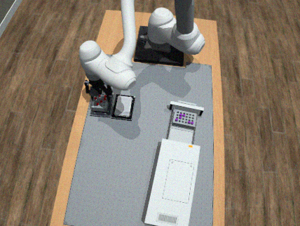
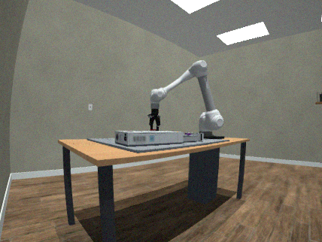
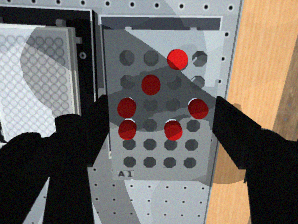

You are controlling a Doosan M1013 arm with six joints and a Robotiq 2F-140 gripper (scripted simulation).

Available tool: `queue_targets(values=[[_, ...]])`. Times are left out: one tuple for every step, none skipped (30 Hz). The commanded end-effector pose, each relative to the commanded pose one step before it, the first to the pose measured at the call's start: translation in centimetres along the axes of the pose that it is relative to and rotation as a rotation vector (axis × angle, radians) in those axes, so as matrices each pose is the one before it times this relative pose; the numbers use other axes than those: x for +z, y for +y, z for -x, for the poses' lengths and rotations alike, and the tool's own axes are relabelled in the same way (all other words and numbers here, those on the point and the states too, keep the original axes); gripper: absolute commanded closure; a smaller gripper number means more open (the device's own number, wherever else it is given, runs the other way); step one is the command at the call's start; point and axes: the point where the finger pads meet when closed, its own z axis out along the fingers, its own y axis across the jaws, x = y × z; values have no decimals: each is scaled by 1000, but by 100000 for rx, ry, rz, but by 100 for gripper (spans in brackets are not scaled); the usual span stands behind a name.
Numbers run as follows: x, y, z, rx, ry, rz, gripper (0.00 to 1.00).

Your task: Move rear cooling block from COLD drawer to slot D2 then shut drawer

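Observation:
My gripper [image 1: 101, 95] [image 2: 154, 129] [image 3: 160, 110] is shut on the rear block, a grey block [image 1: 100, 108] [image 3: 150, 174] marked A1 with several red-capped tubes [image 3: 151, 85] in its bores. The block is over slot D2 [image 1: 99, 115] [image 3: 165, 23]; a dark strip of the slot shows past its far edge. Whether it rests flat inside the locators is hidden. The front block [image 1: 179, 123] with purple tubes [image 1: 176, 119] sits in the pulled-out drawer [image 1: 181, 135] behind its handle panel [image 1: 187, 106]. The white cooler COLD [image 1: 161, 175] [image 2: 169, 138] has its orange lamp [image 1: 190, 146] lit.
Slot D1 [image 1: 122, 117] [image 3: 88, 60], right beside the held block, holds a white well plate [image 1: 123, 106] [image 3: 37, 75]. The left finger is in the narrow space between them. The wooden table edge [image 1: 74, 140] [image 3: 260, 65] runs past D2's outer side. The robot's black base [image 1: 159, 57] is at the back.

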Motion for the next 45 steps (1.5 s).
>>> queue_targets(values=[[-33,33,-53,33,163,53,90],[16,0,0,1,0,0,90],[16,0,0,1,0,0,90],[16,0,0,1,0,0,90],[16,0,0,1,0,0,90],[16,0,0,1,0,0,90],[16,0,0,1,0,0,90],[0,0,0,0,0,0,90],[0,0,0,0,0,0,90],[15,0,0,0,0,0,90],[15,0,0,0,0,0,90],[16,0,0,0,0,0,90],[16,0,0,0,0,0,90],[16,0,0,0,0,0,90],[16,0,0,0,0,0,90],[16,0,0,0,0,0,90],[17,0,0,0,0,0,90],[17,0,0,0,0,0,90],[17,0,0,-1,0,0,90],[17,0,0,-1,0,0,90],[17,0,0,-1,0,0,90],[17,0,0,-1,0,0,90],[17,0,0,-1,0,0,90],[17,0,0,-1,0,0,90],[0,0,0,0,0,0,90],[0,0,0,0,0,0,90],[16,0,0,0,0,0,90],[16,0,0,0,0,0,90],[16,0,0,0,0,0,90],[16,0,0,0,0,0,90],[17,0,0,0,0,0,90],[17,0,0,0,0,0,90],[17,0,0,0,0,0,90],[17,0,0,0,0,0,90],[17,0,0,0,0,0,90],[17,0,0,0,0,0,90],[17,0,0,0,0,0,90],[17,0,0,0,0,0,90],[17,0,0,0,0,0,90],[17,0,0,0,0,0,90],[17,0,0,0,0,0,90],[0,0,0,0,0,0,90],[0,0,0,0,0,0,90],[16,0,0,0,0,0,90],[16,0,0,0,0,0,90]])
